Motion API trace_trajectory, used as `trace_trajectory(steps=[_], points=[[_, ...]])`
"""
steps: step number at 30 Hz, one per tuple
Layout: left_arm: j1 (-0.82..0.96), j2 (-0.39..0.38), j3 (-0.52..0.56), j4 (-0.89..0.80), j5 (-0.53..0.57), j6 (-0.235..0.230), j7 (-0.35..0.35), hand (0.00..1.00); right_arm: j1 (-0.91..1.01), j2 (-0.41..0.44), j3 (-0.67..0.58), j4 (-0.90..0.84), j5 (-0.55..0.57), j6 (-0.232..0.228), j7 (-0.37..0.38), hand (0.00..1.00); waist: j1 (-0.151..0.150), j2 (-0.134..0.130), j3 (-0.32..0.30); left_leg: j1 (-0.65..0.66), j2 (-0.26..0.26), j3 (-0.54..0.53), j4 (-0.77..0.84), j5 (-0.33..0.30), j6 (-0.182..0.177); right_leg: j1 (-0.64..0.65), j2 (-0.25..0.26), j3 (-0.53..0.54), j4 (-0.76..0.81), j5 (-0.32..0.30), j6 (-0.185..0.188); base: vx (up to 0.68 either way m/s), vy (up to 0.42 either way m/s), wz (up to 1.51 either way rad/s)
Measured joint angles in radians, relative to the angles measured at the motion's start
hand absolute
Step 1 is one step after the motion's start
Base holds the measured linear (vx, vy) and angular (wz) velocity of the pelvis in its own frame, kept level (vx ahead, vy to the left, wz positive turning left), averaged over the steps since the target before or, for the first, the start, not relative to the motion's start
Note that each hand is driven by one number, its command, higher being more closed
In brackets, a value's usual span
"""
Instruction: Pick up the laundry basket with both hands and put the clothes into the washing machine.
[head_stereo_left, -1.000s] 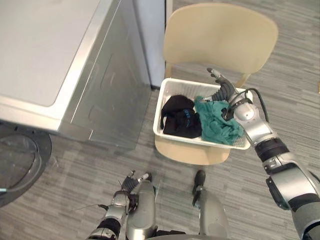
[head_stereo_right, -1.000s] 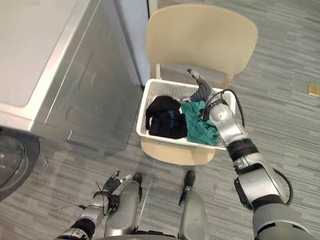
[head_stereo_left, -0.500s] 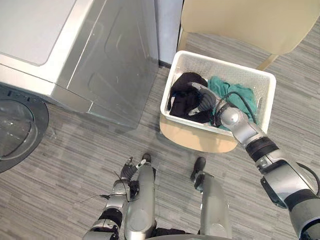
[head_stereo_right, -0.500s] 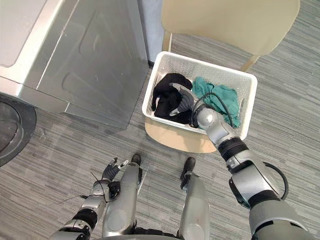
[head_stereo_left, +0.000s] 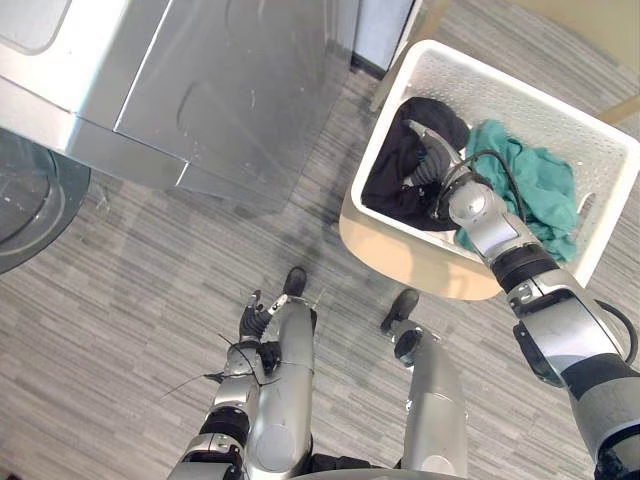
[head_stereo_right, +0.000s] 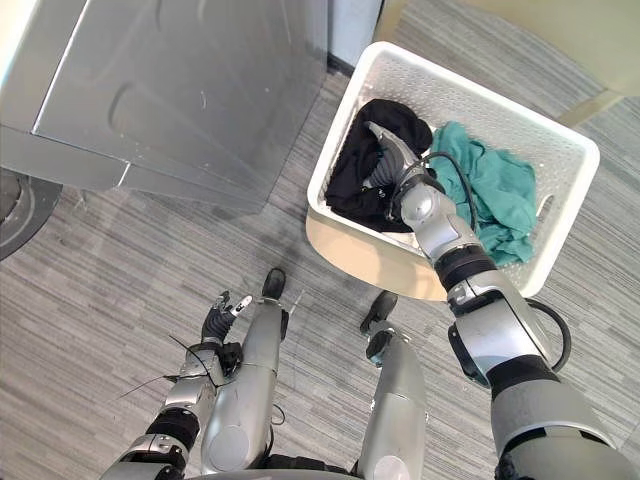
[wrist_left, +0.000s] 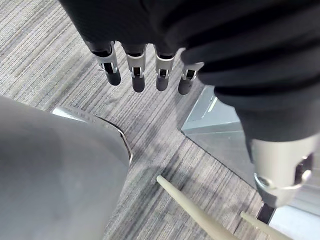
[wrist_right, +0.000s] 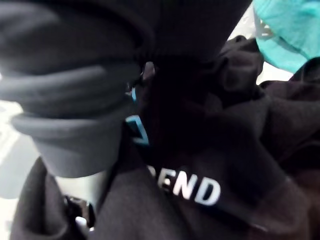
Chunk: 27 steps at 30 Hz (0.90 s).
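A white perforated laundry basket (head_stereo_left: 505, 90) sits upright in the upper right of the frame. A crumpled black garment (head_stereo_left: 400, 165) with pale lettering fills its left end and a rumpled teal garment (head_stereo_left: 530, 185) its right. The silver-grey washing machine (head_stereo_left: 240, 80) occupies the upper left.

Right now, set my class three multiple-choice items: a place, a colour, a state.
1. Where is the right hand? A on a shelf; B in the basket, on the black garment; C on a table.
2. The garments in the basket are: A black and teal; B red and white; C all yellow.
3. On the left hand, the fingers are: A round the basket's rim; B straight, empty; C pinching cloth.
Answers: B, it is on the black garment; A, a teal garment lies beside the black; B, the wrist view shows them straight.
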Motion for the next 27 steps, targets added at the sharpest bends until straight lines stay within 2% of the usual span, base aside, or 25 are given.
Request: trace_trajectory(steps=[5, 7, 11, 14, 18, 20, 21, 23, 25, 27], points=[[0.0, -0.001, 0.02, 0.002, -0.006, 0.001, 0.001, 0.0, 0.013, 0.023, 0.002, 0.001, -0.02, 0.003, -0.026, 1.0, -0.001, -0.003, 0.001, -0.015, -0.007, -0.011, 0.001, 0.0, 0.0, -0.009, -0.011, -0.016, 0.013, -0.017, -0.004, 0.06, -0.003, 0.1], [0.0, -0.003, 0.039, 0.009, -0.016, 0.001, 0.001, 0.0, 0.022, 0.039, 0.002, 0.002, -0.073, 0.003, -0.026, 1.0, -0.006, -0.01, -0.001, -0.015, -0.009, -0.012, 0.001, 0.001, -0.001, -0.009, -0.015, -0.019, 0.019, -0.023, -0.005, 0.06, -0.005, 0.07], [0.0, -0.004, 0.046, 0.013, -0.025, 0.003, 0.02, 0.0, 0.061, 0.066, -0.028, -0.012, -0.026, 0.012, -0.026, 1.0, -0.009, -0.019, 0.001, 0.011, -0.009, -0.01, 0.003, 0.003, -0.001, 0.015, -0.018, -0.02, 0.026, -0.026, -0.004, 0.09, -0.004, 0.04], [0.015, -0.007, 0.046, 0.013, -0.027, 0.009, 0.022, 0.0, 0.184, 0.072, -0.064, -0.109, 0.041, 0.034, -0.02, 1.0, -0.009, -0.021, 0.001, 0.091, -0.008, 0.002, -0.01, 0.007, -0.002, 0.091, -0.025, -0.023, 0.027, -0.03, -0.001, 0.1, -0.001, 0.09], [0.071, -0.012, 0.046, 0.0, -0.065, 0.008, 0.022, 0.0, 0.309, 0.053, -0.194, -0.313, 0.119, 0.036, -0.022, 1.0, -0.017, -0.028, -0.002, 0.253, -0.007, 0.059, -0.077, 0.015, 0.011, 0.221, -0.037, -0.007, -0.01, -0.039, 0.003, 0.03, 0.014, -0.11], [0.11, -0.009, 0.046, -0.008, -0.078, 0.008, 0.023, 0.0, 0.336, 0.023, -0.307, -0.427, 0.143, 0.032, -0.039, 1.0, -0.028, -0.036, -0.009, 0.347, -0.006, 0.076, -0.133, 0.028, 0.014, 0.298, -0.037, -0.002, -0.041, -0.038, 0.004, -0.03, 0.016, -0.08], [0.125, -0.004, 0.046, -0.009, -0.082, 0.008, 0.023, 0.0, 0.336, 0.021, -0.336, -0.433, 0.149, 0.032, -0.044, 1.0, -0.033, -0.043, -0.021, 0.372, -0.005, 0.08, -0.151, 0.033, 0.014, 0.316, -0.037, -0.002, -0.048, -0.038, 0.004, -0.03, 0.006, 0.0], [0.18, 0.0, 0.049, 0.004, -0.082, 0.01, 0.02, 0.0, 0.356, 0.007, -0.42, -0.439, 0.164, 0.032, -0.063, 1.0, -0.043, -0.061, -0.106, 0.433, -0.005, 0.086, -0.225, 0.056, 0.014, 0.365, -0.032, -0.012, -0.095, -0.033, 0.01, 0.03, -0.005, 0.04], [0.218, 0.001, 0.074, 0.016, -0.084, 0.014, 0.015, 0.0, 0.375, -0.024, -0.476, -0.442, 0.182, 0.032, -0.074, 1.0, -0.045, -0.067, -0.17, 0.513, -0.009, 0.087, -0.305, 0.084, 0.016, 0.435, -0.028, -0.025, -0.148, -0.023, 0.017, 0.11, -0.008, 0.1], [0.251, -0.024, 0.157, 0.022, -0.108, 0.022, 0.017, 0.0, 0.397, -0.043, -0.533, -0.495, 0.206, 0.028, -0.086, 1.0, -0.046, -0.065, -0.257, 0.58, -0.008, 0.085, -0.385, 0.111, 0.018, 0.499, -0.013, -0.038, -0.224, 0.0, 0.027, 0.14, -0.017, 0.02]])
